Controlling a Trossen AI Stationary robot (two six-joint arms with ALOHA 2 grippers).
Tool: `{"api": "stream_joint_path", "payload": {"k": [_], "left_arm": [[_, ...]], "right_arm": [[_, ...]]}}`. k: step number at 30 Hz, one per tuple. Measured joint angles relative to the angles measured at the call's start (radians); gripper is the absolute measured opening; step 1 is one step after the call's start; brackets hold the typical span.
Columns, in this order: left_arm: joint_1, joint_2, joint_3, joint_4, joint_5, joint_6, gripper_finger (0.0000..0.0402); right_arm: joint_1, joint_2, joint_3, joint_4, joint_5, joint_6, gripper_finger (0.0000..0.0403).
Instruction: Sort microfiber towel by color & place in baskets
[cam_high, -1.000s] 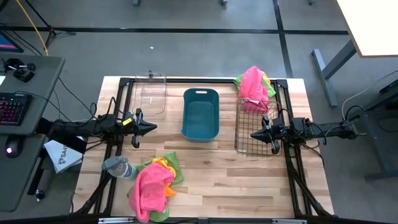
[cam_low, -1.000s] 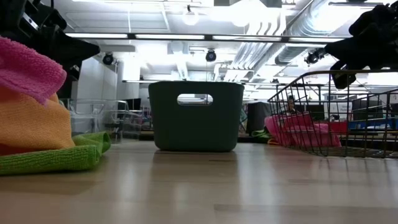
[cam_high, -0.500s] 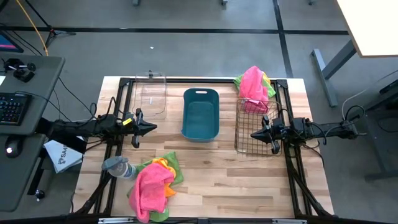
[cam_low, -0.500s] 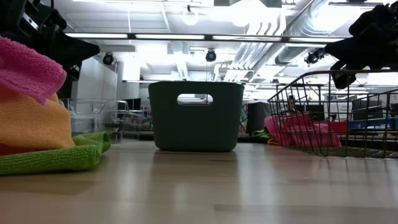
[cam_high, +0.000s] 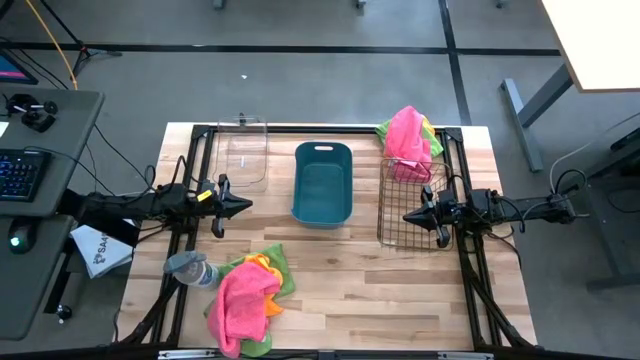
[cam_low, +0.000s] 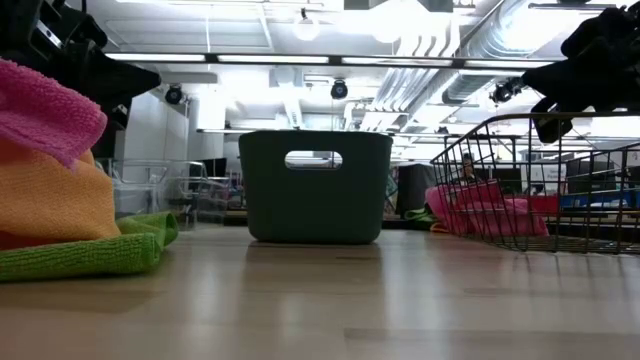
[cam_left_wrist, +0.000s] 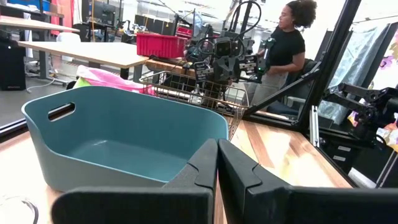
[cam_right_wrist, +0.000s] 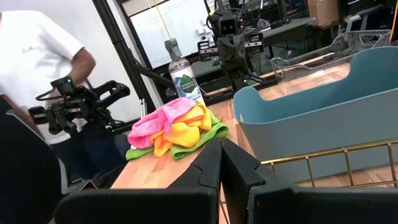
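Observation:
A heap of microfiber towels (cam_high: 245, 295), pink on top of orange and lime green, lies near the table's near left edge; it also shows in the low view (cam_low: 50, 190) and the right wrist view (cam_right_wrist: 177, 127). A second heap (cam_high: 408, 140), pink over green and orange, lies at the far end of the brown wire basket (cam_high: 410, 205). The teal tub (cam_high: 322, 183) stands mid-table, with the clear box (cam_high: 243, 150) to its left. My left gripper (cam_high: 238, 205) hovers shut left of the tub. My right gripper (cam_high: 408, 215) hovers shut above the wire basket.
A clear bottle with a grey cap (cam_high: 190, 268) lies beside the near towel heap. Bare wood shows along the table's near right side (cam_high: 400, 300). A person in black (cam_left_wrist: 283, 43) and a person in a white shirt (cam_right_wrist: 37, 56) stand beyond the table.

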Motion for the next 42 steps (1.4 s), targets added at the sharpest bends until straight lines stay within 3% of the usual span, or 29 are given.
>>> {"api": "stream_joint_path", "payload": {"k": [39,42], "left_arm": [[0.0,0.0,0.0,0.0,-0.001,0.0,0.0],[0.0,0.0,0.0,0.04,-0.035,0.012,0.0]], "right_arm": [[0.0,0.0,0.0,0.0,0.0,0.0,0.0],[0.0,0.0,0.0,0.0,0.0,0.0,0.0]]}}
